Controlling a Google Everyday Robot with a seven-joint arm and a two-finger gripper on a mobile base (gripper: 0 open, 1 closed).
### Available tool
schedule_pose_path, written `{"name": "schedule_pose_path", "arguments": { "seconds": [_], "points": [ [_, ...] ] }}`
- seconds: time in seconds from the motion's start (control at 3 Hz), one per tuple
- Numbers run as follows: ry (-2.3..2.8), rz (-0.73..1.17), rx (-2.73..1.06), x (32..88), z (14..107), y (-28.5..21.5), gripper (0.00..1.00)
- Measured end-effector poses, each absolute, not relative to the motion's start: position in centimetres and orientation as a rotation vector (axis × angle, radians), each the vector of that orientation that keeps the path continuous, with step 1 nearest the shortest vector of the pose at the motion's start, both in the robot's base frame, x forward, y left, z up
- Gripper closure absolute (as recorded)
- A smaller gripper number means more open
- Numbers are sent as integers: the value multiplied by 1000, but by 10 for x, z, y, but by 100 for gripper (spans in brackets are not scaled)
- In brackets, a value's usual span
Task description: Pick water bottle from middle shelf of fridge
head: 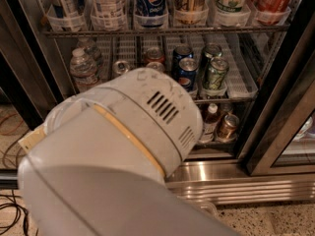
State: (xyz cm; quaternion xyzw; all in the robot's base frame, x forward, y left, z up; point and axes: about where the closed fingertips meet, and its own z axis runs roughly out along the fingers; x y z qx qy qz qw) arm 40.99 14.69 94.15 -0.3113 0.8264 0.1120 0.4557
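Observation:
The water bottle, clear and ribbed with a white cap, stands at the left end of the middle shelf, a grey wire rack in the open fridge. A second clear bottle stands right behind it. My white arm fills the lower left and hides the shelf's front edge there. Of my gripper, only a tan tip shows past the arm's left side. It is below and left of the water bottle, outside the cabinet and apart from the bottle.
Blue Pepsi cans, a green can and a red can share the middle shelf. The upper rack holds cans in clear cups. A brownish white-capped bottle stands below. The black door frame is at right, and cables lie on the floor.

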Motion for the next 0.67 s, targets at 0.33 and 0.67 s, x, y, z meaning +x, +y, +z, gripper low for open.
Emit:
{"name": "schedule_pose_path", "arguments": {
  "seconds": [0.33,0.67],
  "points": [
    [2038,276,-767,410,941,147,0],
    [2038,276,-767,410,941,147,0]
  ]
}}
